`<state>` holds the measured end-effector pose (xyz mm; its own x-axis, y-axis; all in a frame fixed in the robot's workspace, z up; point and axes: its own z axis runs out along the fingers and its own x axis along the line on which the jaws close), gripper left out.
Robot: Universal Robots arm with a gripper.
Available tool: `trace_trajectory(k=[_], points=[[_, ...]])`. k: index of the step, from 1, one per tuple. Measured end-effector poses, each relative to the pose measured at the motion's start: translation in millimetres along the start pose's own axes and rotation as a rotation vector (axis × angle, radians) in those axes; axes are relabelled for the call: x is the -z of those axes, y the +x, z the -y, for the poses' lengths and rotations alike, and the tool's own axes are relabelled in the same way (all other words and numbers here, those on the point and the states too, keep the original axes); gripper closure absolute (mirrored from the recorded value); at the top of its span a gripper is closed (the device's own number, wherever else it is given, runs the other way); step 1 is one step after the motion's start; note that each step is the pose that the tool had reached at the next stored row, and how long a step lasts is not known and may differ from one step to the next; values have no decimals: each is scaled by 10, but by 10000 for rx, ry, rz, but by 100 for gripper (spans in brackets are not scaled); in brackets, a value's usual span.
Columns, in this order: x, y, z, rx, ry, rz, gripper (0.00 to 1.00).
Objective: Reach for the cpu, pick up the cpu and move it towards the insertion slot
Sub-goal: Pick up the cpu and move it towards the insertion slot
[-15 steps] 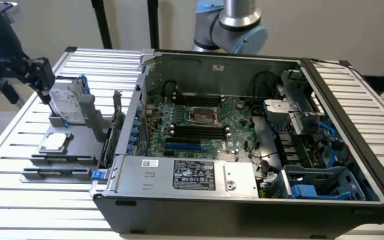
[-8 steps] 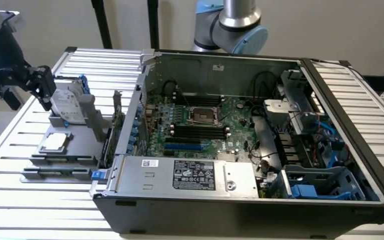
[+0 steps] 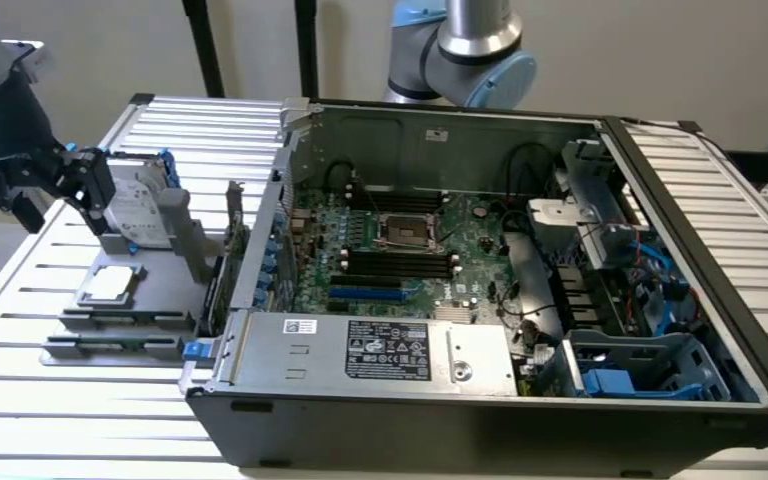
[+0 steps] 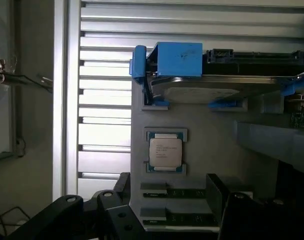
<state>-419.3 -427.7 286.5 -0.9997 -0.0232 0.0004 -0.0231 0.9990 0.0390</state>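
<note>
The cpu [image 3: 111, 284] is a small flat silver square lying in a grey holder on the slatted table, at the exterior view's left of the open computer case. In the wrist view the cpu [image 4: 164, 151] lies flat in its pale frame. My black gripper [image 3: 57, 198] hangs above the table just beyond the cpu, beside the upright hard drive [image 3: 140, 205]. My gripper [image 4: 167, 220] is open with nothing between its dark fingers [image 4: 97, 212]. The insertion slot [image 3: 408, 232], a silver-framed square socket, sits on the green board inside the case.
The blue-edged hard drive bracket [image 4: 174, 60] stands close to the cpu. Two memory sticks [image 3: 115, 345] lie on the grey holder nearer the table's front. The case wall [image 3: 267, 230] rises between the cpu and the socket. Black memory slots [image 3: 398, 265] flank the socket.
</note>
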Motion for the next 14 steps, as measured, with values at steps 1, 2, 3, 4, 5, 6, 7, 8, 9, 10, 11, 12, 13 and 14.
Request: trace_trajectory(k=[1, 2, 3, 4, 5, 6, 7, 8, 9, 10, 11, 12, 13, 14], points=[[-18, 0, 3, 0, 0, 0, 29], [-35, 0, 7, 0, -1, 0, 29], [-53, 0, 10, 1, -1, 0, 29], [-71, 0, 12, 0, -1, 1, 29], [-91, 0, 14, 0, -1, 0, 29], [-109, 0, 16, 0, -1, 0, 29], [-126, 0, 17, 1, -2, 2, 29], [-144, 0, 18, 1, -3, 6, 29], [-162, 0, 20, 1, -5, 11, 29], [-181, 0, 21, 2, -8, 17, 29], [-199, 0, 22, 1, -10, 22, 29], [-216, 0, 23, 2, -11, 27, 29], [-236, 0, 24, 2, -13, 32, 29], [-254, 0, 26, 2, -14, 37, 29]])
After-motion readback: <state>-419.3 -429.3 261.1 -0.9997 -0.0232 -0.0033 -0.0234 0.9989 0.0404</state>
